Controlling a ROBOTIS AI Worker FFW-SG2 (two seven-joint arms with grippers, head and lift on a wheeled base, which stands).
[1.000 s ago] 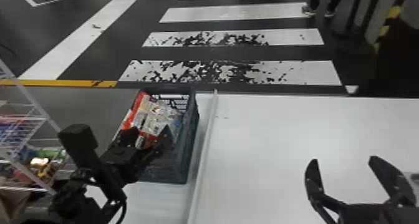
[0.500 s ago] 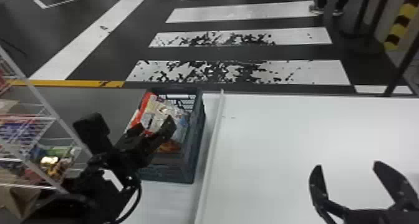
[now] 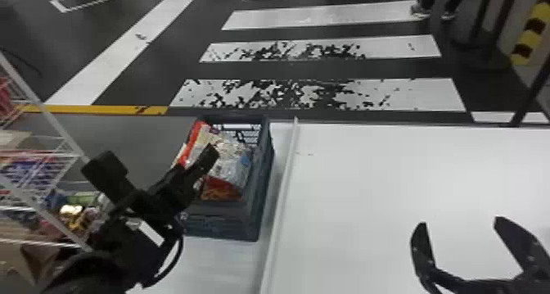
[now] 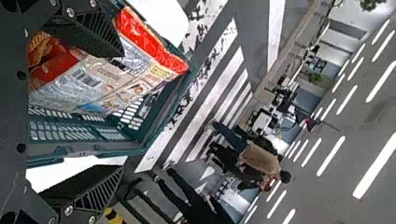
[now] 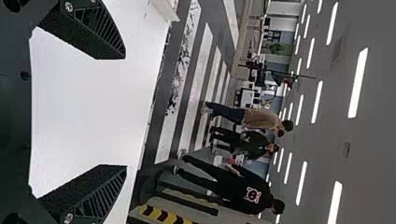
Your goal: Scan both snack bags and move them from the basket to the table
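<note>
Reaching over the near left part of the basket [image 3: 223, 225], the left gripper [image 3: 155, 157] has its two fingers spread apart, with nothing clamped between them. A bag [image 3: 235, 162] lies inside the basket, tilted, its red edge toward the far left corner and its printed back facing up. In the head view, one finger overlaps the bag and the other is off to the left of the basket. The left wrist view shows one finger in front of the bag and the other past the basket's rim, against the white table; the bag's printed back lies partly in the gap between. Whether that first finger touches the bag, I can't tell. A red part with a snack picture [image 3: 221, 188] sits at the bag's near end, and I can't tell whether it belongs to this bag or to a second one.

The basket stands on the white surface just left of a raised strip [image 3: 282, 182]. Right of the strip, the right gripper [image 3: 460, 222] is over the table [image 3: 368, 182], fingers wide apart and empty, well away from the bag. A wire rack [image 3: 61, 128] stands at the left.
</note>
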